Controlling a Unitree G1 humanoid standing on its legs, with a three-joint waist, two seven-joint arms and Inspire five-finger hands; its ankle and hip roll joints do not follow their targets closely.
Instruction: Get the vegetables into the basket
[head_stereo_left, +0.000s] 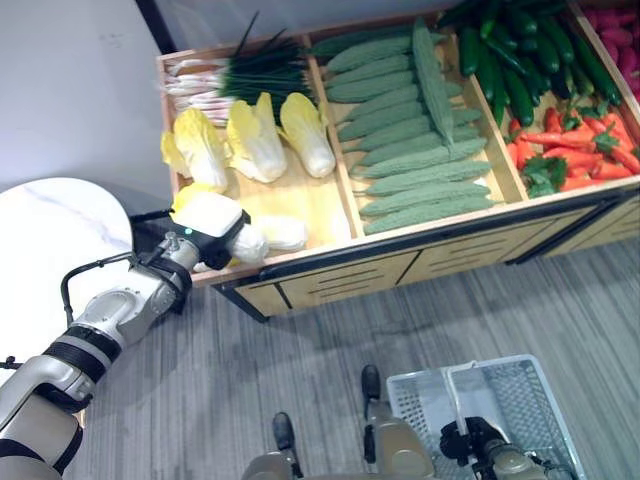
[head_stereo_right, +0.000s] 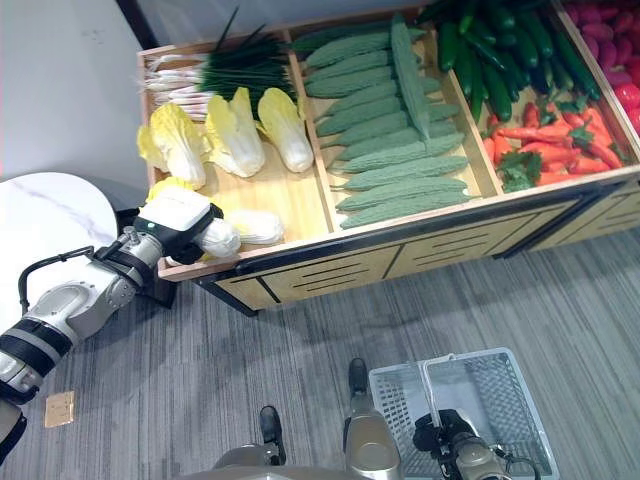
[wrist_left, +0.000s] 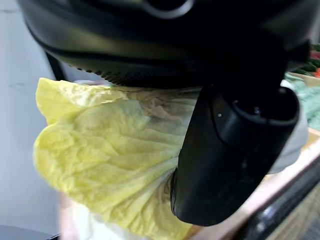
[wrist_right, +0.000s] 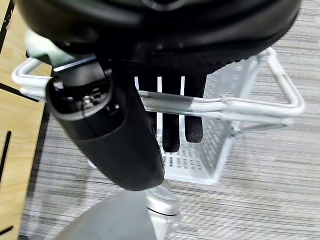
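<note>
Wooden produce stand (head_stereo_left: 300, 200) w/ cabbages, gourds, chillies. Left hand (head_stereo_left: 205, 228) at front-left corner, thumb round a yellow cabbage (wrist_left: 105, 160); fingers hidden. Right hand (wrist_right: 170, 120) curled over handle (wrist_right: 235, 106) of white basket (head_stereo_left: 520, 400) hanging above floor.

I see a pale yellow napa cabbage (head_stereo_left: 262, 240) lying on its side at the front left corner of the wooden display stand (head_stereo_left: 320, 262), leafy end toward the left edge. The white wire basket (head_stereo_left: 500, 400) hangs low before the stand's front edge, its handle (wrist_right: 215, 105) raised, mesh walls upright, nothing visible inside.
</note>
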